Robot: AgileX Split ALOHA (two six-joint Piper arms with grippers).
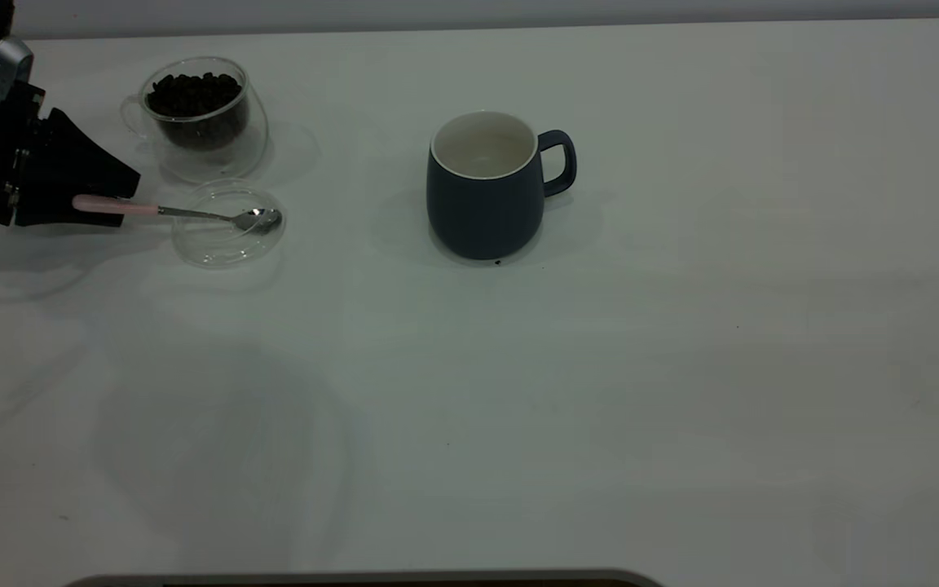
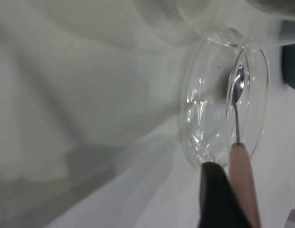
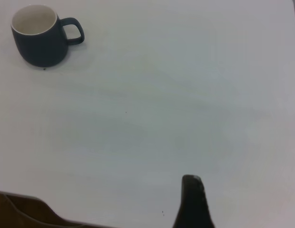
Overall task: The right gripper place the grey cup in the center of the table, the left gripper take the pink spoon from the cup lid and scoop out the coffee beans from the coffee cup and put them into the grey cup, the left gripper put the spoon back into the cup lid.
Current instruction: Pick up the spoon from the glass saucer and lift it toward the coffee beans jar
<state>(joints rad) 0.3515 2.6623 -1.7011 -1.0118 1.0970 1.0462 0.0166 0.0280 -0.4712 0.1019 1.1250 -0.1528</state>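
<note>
Pink spoon (image 1: 161, 211) handle between left claw's open fingers, bowl resting in cup lid (image 1: 217, 244) beyond it

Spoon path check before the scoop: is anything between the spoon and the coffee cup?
Nothing visible blocks it. The left gripper is at the pink spoon, whose bowl lies in the lid. The coffee cup stands just beyond the lid, its mouth open, with beans showing.
</note>
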